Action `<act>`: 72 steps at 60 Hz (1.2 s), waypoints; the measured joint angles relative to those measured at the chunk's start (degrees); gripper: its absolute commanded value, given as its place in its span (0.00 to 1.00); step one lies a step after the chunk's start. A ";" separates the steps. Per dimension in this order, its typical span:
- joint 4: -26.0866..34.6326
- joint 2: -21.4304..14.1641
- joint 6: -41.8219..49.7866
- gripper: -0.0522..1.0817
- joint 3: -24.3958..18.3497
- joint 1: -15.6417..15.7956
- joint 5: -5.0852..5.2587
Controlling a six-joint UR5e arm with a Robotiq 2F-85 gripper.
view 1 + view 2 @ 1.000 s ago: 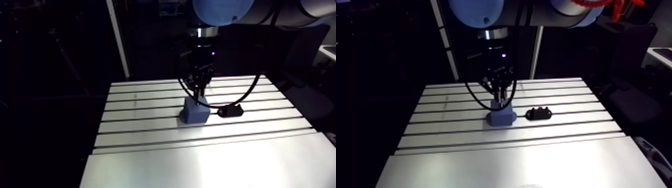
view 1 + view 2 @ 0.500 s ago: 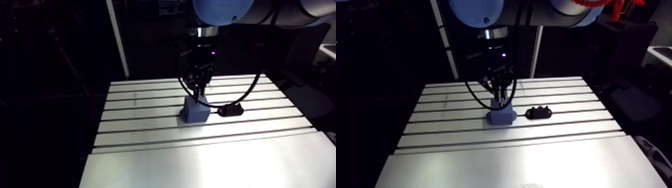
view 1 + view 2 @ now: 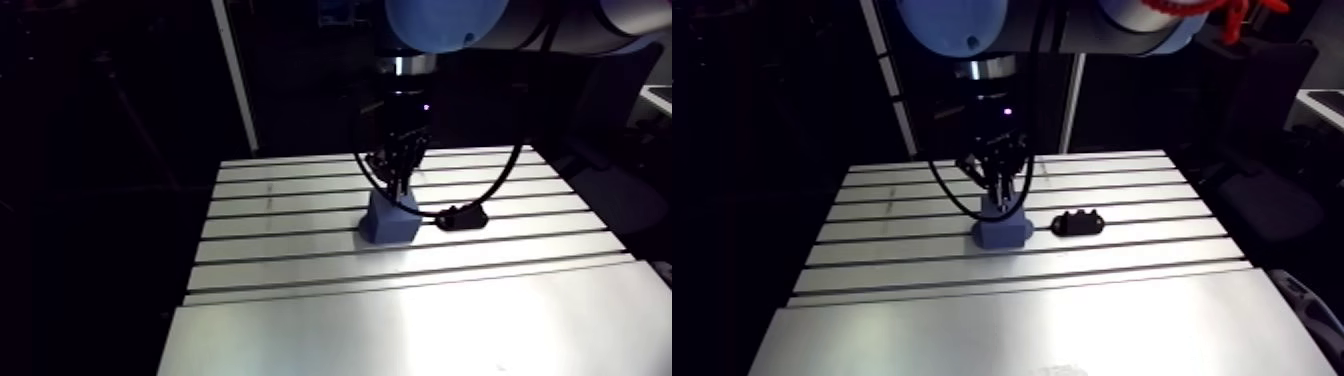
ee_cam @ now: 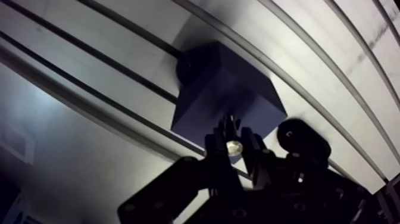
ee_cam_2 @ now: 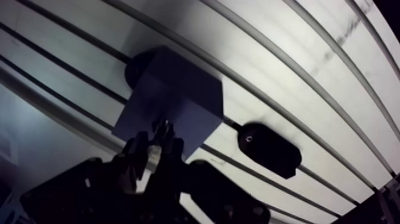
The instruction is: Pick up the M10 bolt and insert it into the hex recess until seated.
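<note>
Your arm view looks down from the upper link over the whole table (image 3: pixel 400 320), far off. Your wrist view sits close above the blue block (image 4: pixel 220 89), past the gripper (image 4: pixel 233 140). Both share block and slots.

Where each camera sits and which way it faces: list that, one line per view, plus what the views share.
Arm view: rides the arm's upper link, looks forward and down over the slotted table; the wrist and gripper enter from the top.
Wrist view: sits on the wrist, looks down past the fingers, which clamp the bolt.
Shared: the blue block and the black part beside it.
</note>
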 measured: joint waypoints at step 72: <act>-4.88 -3.00 7.44 0.06 -0.50 0.14 0.26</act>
